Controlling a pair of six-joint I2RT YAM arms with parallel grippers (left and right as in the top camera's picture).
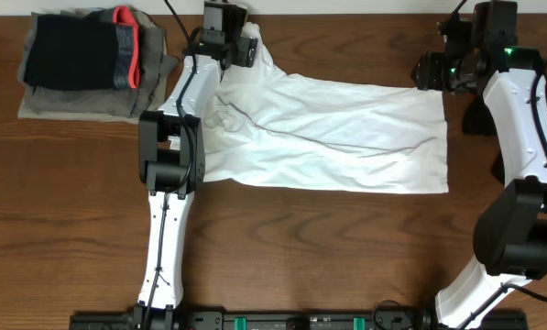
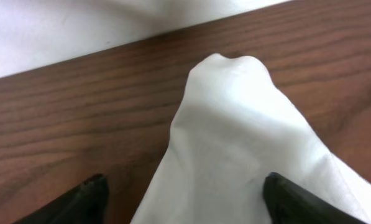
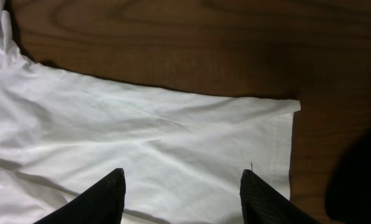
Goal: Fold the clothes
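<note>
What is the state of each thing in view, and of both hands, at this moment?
white shirt, spread out flat, creased, partly folded.
pile of clothes, folded and stacked, apart from the shirt.
left hand, open, with a raised end of the shirt in its gap.
right hand, open, over the shirt near its straight edge.

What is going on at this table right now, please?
Two robot arms are working on a white shirt spread on the table. The left gripper is open around a raised bit of the cloth; the right gripper hovers open near the shirt's far-right corner. A fold looks made already. A stack of folded clothes sits at the far left.
</note>
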